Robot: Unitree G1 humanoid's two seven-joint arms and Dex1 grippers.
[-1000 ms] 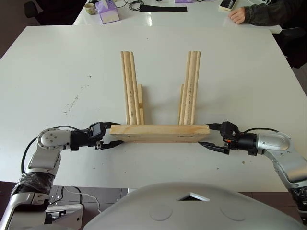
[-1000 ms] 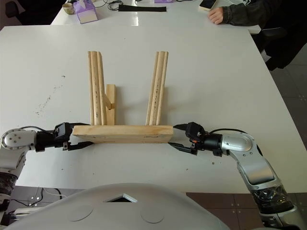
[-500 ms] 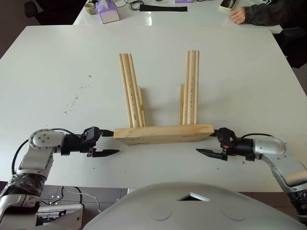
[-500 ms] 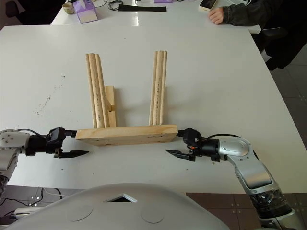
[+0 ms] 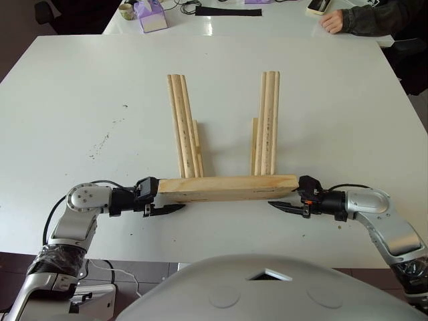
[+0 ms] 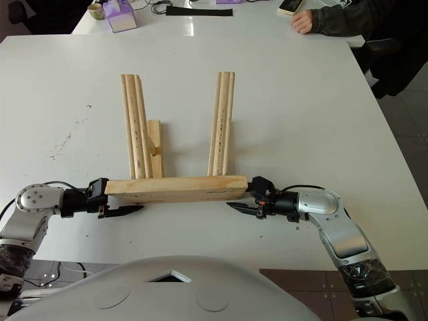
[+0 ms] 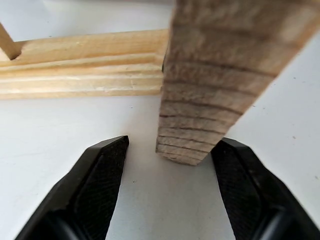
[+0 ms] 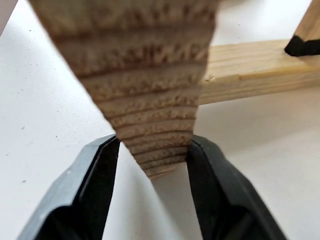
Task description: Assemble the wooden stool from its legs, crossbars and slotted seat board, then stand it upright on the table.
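The wooden stool lies tipped over on the white table [image 5: 80,80], its seat board [image 5: 227,187] standing on edge near the front. Two leg pairs [image 5: 182,124] [image 5: 267,120] point away, with short crossbars [image 5: 196,144] on their inner sides. My left gripper [image 5: 164,197] is at the board's left end; in the left wrist view it [image 7: 170,145] stands open, its fingers [image 7: 100,190] straddling the end grain with a gap on one side. My right gripper [image 5: 287,194] is at the right end; in its wrist view its fingers [image 8: 95,190] are closing on both faces of the board [image 8: 150,100].
The table's front edge runs just below both grippers. Dark specks [image 5: 100,144] mark the left side. On a second table behind are a tissue box [image 5: 150,15], a cup [image 5: 125,10], a black strip [image 5: 227,11] and a person's hand [image 5: 332,20].
Half a second ago both grippers were farther out at the board's ends with fingers spread. They have since moved inward around the ends, and both are closing on the board.
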